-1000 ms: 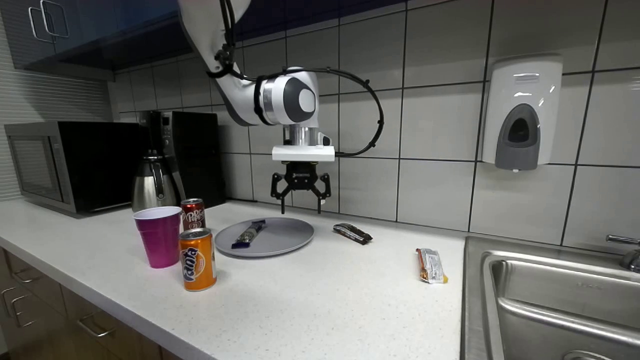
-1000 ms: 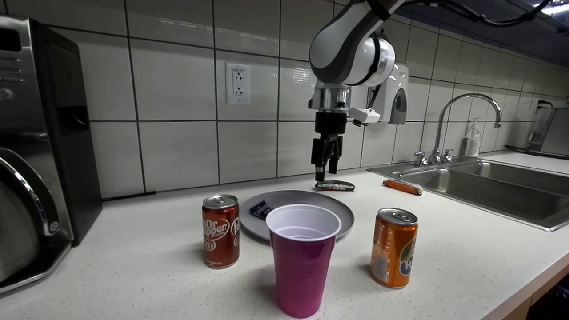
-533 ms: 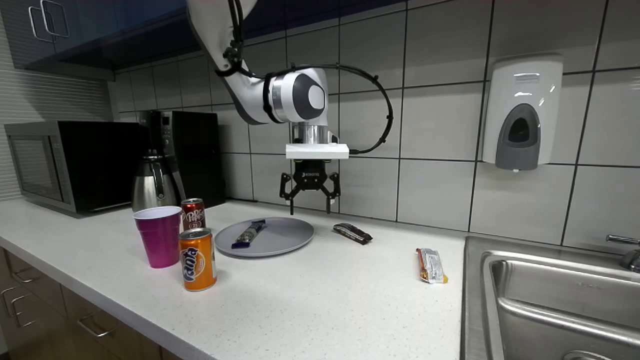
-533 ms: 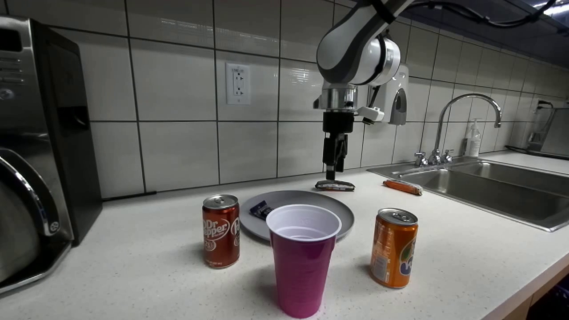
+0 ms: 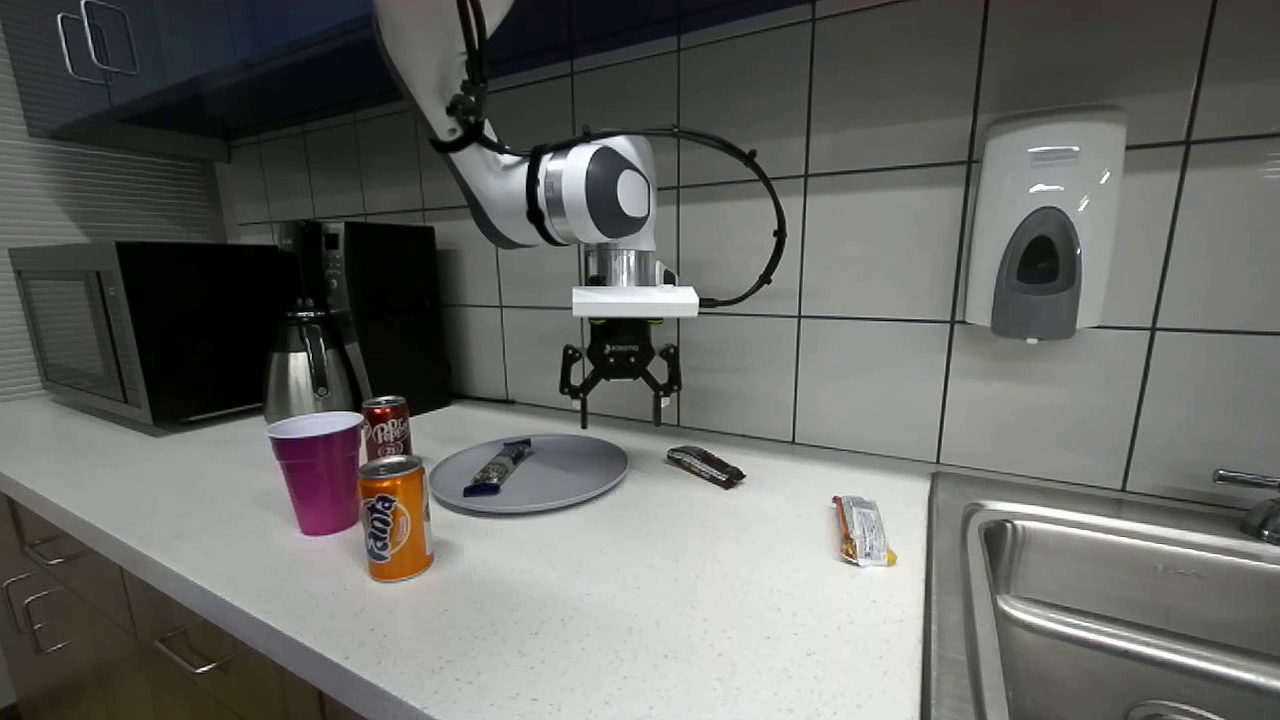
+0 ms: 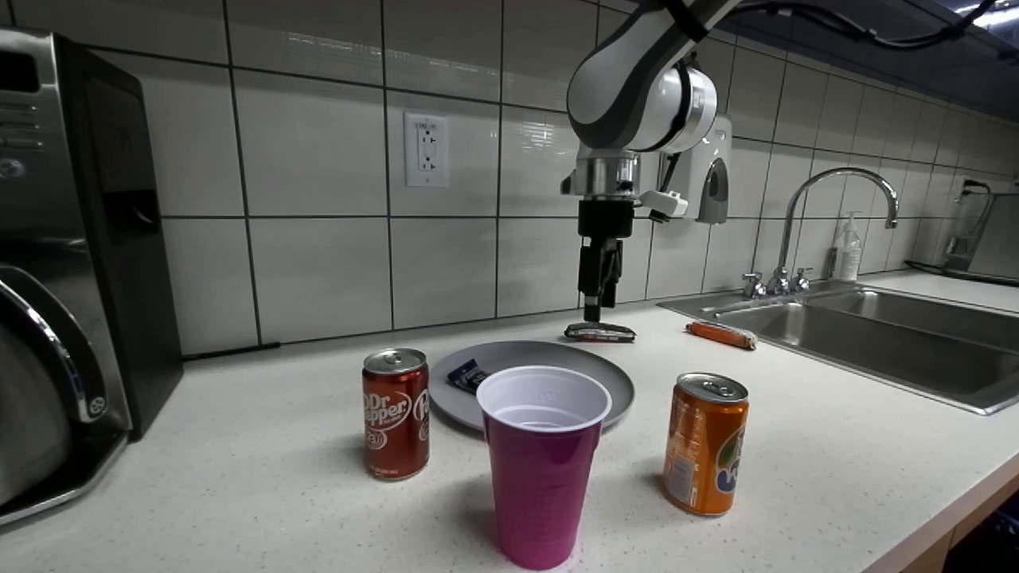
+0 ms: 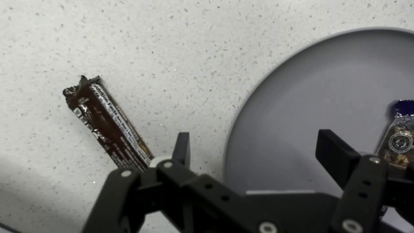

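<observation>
My gripper [image 5: 621, 424] hangs open above the counter, pointing down, with nothing between its fingertips. In the wrist view the jaws stand wide apart, one over the bare counter and one over the grey plate [image 7: 291, 113]. A brown-wrapped bar [image 7: 106, 126] lies on the counter beside the plate, its lower end hidden by the gripper. On the plate rests a bar in a clear and dark-blue wrapper [image 5: 498, 468]. In an exterior view the gripper [image 6: 600, 309] appears just over the brown bar [image 6: 599, 333], apart from the counter.
An orange-and-white wrapped bar [image 5: 865, 532] lies near the sink [image 5: 1110, 600]. A purple cup [image 6: 545, 469], a Dr Pepper can [image 6: 396, 414] and a Fanta can [image 6: 705, 443] stand around the plate. The tiled wall [image 5: 880, 390] runs close behind the arm.
Over the first half second the arm and open gripper shifted right in both exterior views, toward the brown bar. Since then they have stayed still. The objects have not moved.
</observation>
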Robot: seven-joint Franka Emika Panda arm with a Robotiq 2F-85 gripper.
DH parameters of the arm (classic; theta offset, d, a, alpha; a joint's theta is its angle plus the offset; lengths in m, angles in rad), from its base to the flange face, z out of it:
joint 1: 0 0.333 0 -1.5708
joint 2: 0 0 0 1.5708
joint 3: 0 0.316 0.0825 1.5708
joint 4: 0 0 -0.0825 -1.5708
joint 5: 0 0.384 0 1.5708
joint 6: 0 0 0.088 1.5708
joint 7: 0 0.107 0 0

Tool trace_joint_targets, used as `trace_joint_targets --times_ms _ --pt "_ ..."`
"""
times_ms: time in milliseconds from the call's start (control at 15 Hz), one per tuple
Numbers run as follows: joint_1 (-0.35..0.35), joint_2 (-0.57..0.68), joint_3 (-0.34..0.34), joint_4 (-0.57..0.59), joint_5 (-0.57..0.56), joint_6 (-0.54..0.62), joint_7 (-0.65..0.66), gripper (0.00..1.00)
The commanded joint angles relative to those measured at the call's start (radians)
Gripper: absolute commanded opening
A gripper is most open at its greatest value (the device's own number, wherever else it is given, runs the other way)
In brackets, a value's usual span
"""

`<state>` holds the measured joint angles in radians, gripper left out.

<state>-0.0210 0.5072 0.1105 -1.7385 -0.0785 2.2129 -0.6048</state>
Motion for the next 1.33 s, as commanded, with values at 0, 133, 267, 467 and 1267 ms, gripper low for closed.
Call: trace_joint_targets --times_ms 0,133,267,467,1267 --pt "-0.002 0.000 0.003 0.002 -0.002 -0.003 0.001 1.00" --pt "-0.002 0.000 0.003 0.002 -0.002 -0.003 0.001 1.00" --pt "-0.002 0.000 0.003 0.002 -0.002 -0.003 0.001 1.00" --pt "0.000 0.006 0.000 0.001 -0.018 0.003 -0.010 1.00" --pt "-0.007 0.027 -0.018 0.019 -0.066 0.006 -0.041 1.00"
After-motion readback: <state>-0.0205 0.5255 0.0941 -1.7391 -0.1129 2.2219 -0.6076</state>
